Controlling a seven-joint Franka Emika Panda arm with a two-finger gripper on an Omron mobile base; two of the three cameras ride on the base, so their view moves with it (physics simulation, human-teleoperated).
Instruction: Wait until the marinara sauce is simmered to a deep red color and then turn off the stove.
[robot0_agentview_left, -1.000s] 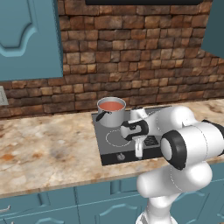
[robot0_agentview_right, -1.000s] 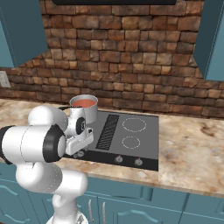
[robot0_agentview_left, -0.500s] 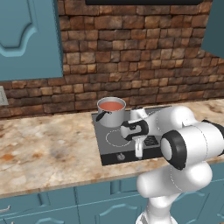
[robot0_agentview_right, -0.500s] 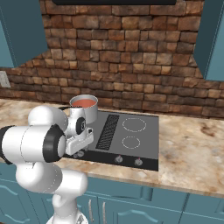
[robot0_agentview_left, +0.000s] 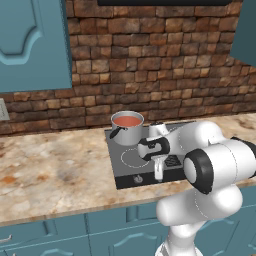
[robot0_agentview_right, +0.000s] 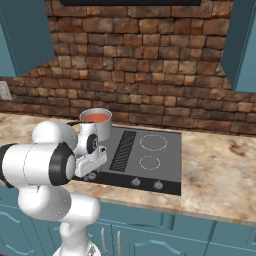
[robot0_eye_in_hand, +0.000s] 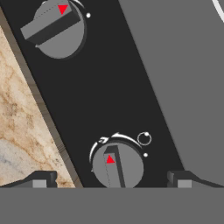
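The marinara sauce (robot0_agentview_left: 127, 121) (robot0_agentview_right: 95, 117) is a smooth orange-red disc filling the small grey steel pot (robot0_agentview_left: 128, 135) (robot0_agentview_right: 102, 130) on the rear left burner of the stove (robot0_agentview_left: 125, 165) (robot0_agentview_right: 165, 167). My gripper (robot0_agentview_left: 158, 174) (robot0_agentview_right: 91, 173) (robot0_eye_in_hand: 111, 180) hangs open, pointing down over the stove's front knob strip. In the hand view a round grey knob (robot0_eye_in_hand: 117, 165) with a red triangle lies between the two spread fingertips, untouched. A second knob (robot0_eye_in_hand: 57, 26) sits farther along the strip.
Marble counter (robot0_agentview_left: 50, 170) (robot0_agentview_right: 220, 170) runs on both sides of the stove, with a brick wall (robot0_agentview_left: 150, 65) behind. Two more knobs (robot0_agentview_right: 135, 182) stand at the front right of the cooktop. Teal cabinets hang above and below.
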